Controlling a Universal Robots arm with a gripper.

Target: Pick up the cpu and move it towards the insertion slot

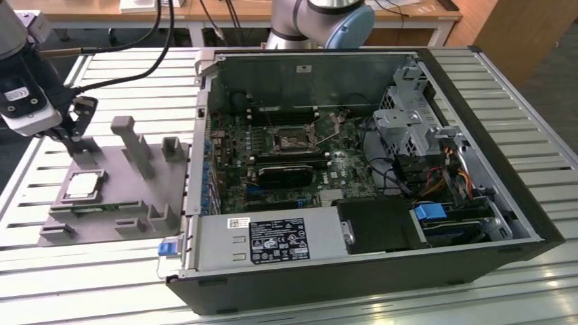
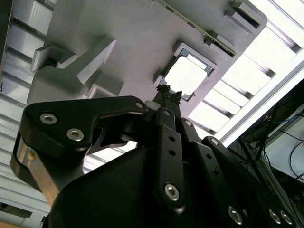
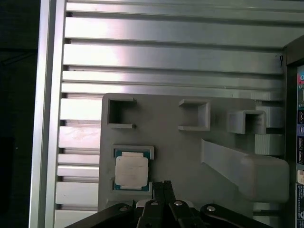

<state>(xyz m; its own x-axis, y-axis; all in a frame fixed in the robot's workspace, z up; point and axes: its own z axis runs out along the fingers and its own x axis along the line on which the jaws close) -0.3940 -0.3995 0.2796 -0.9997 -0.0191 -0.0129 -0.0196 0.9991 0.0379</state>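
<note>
— On the grey tray (image 1: 118, 203), at the exterior view's left: is that where the cpu (image 1: 83, 185) lies?

— Yes. It sits flat in its square nest, pale top up, and nothing touches it. The first wrist view shows the cpu (image 3: 131, 171) seated squarely there too.

— And the gripper (image 1: 77, 137)?

— It hangs over the tray, near 1 of the upright posts and just beside the nest. In both wrist views its jaws are drawn together with nothing between them, the tips close to the nest's edge but apart from the chip.

— How far along, then?

— Barely begun, I judge. Of the 2 steps, lifting and carrying, neither is done. The insertion slot (image 1: 294, 139) lies well apart, inside the open computer case (image 1: 361, 284), a shiny frame around a dark centre.

— What about the surface and the room?

— A slatted aluminium table (image 1: 72, 277), bright with glare, carries both tray and case. Behind it stand the arm's base (image 1: 329, 20), black cables (image 1: 135, 40) and wooden desks (image 1: 424, 13).
</note>
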